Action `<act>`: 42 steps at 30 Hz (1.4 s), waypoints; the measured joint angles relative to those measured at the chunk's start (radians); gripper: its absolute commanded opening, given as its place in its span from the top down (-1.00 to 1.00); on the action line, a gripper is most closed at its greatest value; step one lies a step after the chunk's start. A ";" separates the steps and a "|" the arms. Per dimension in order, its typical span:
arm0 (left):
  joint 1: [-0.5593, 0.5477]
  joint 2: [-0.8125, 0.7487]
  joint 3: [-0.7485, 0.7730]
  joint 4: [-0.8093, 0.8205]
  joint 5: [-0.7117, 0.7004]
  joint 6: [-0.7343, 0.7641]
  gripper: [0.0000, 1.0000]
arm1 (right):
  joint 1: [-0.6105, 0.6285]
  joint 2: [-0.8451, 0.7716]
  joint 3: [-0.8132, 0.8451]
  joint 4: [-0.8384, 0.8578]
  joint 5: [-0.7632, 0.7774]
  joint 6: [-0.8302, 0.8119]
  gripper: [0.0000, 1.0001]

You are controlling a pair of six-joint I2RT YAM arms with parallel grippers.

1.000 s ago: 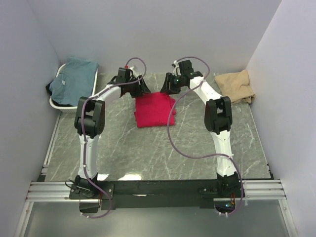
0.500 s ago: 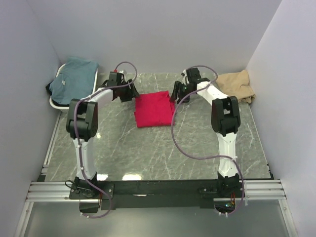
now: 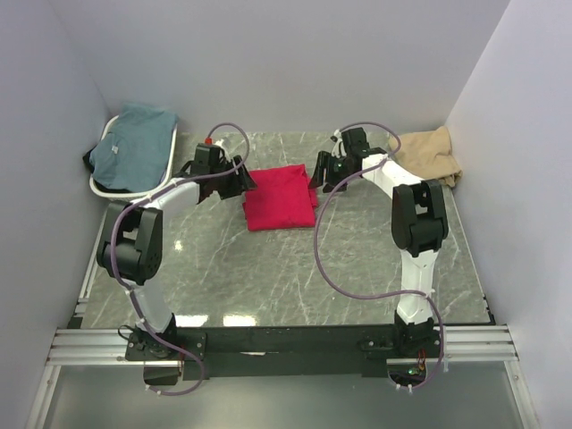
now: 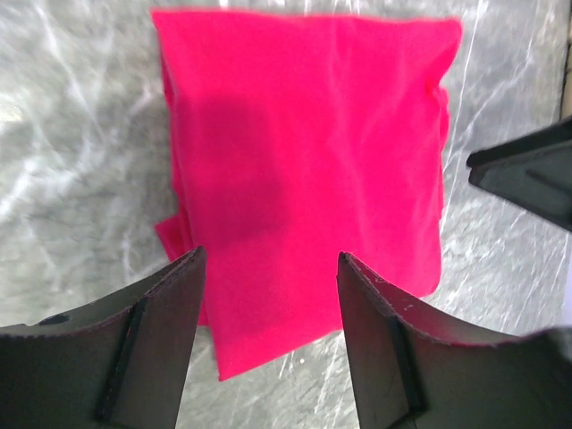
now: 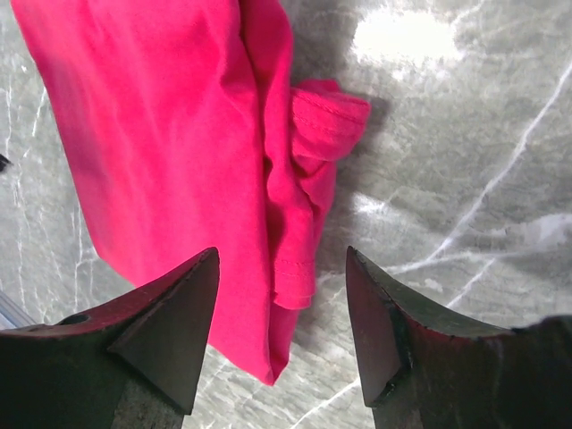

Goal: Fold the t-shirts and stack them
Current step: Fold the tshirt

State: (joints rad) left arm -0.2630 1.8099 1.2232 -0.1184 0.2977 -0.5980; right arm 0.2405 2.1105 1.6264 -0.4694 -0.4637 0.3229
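A grey marble-patterned tabletop (image 3: pixel 268 268) with pale veins sits boxed in by plain, pale lavender-white panels: a back wall (image 3: pixel 286 63), a left wall (image 3: pixel 36 197) and a right wall (image 3: pixel 527 179). Aluminium rails (image 3: pixel 98 344) run along the near edge. Soft overhead light leaves a small glare patch (image 3: pixel 234 319) on the stone-look surface.

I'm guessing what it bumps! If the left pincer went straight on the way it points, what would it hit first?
Probably the folded red t-shirt: it lies straight ahead, framed between the open fingers of the left pincer. How far off is unclear.
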 measured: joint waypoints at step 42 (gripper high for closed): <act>-0.045 0.147 -0.025 0.077 0.040 -0.034 -0.29 | 0.067 0.188 -0.048 0.321 -0.410 0.187 0.60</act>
State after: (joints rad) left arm -0.3084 1.9572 1.1984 -0.0418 0.3382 -0.6323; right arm 0.3073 2.2986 1.5784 -0.1482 -0.8742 0.5095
